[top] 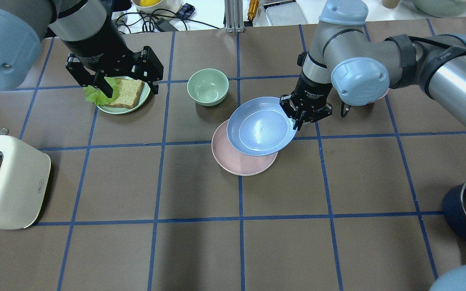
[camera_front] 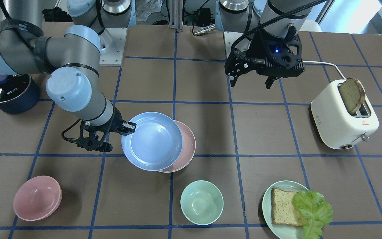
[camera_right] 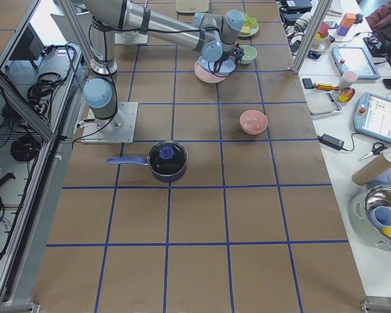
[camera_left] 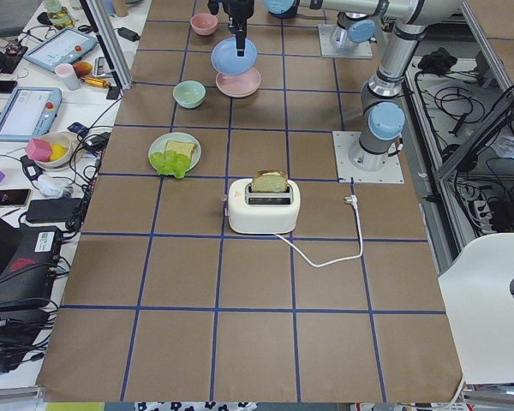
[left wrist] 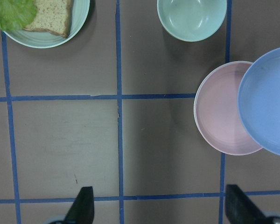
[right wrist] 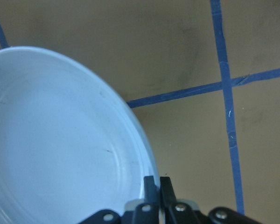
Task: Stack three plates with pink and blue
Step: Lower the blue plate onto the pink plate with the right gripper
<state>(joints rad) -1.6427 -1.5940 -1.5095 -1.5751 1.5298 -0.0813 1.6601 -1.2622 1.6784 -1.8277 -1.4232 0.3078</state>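
Overhead exterior view: the right gripper [top: 297,122] is pinched shut on the near rim of a round light blue plastic plate [top: 259,127]. It holds the plate off-centre over a matching pale pink plate [top: 233,158] that lies flat mid-table, well clear of every table edge. The blue plate hides about half of the pink one, so whether they touch, or whether anything lies beneath the pink plate, cannot be told. The left gripper [camera_front: 251,82] hangs with its fingers spread wide, holding nothing. A mint-green bowl [top: 208,86] sits near the plates, apart from them. The right arm's elbow covers most of a pink bowl [camera_front: 37,198] in this view. "KONKA" reads on a dark blue pot [camera_front: 10,94]. The red mark on a cream toaster [camera_front: 343,121] is too small to read.
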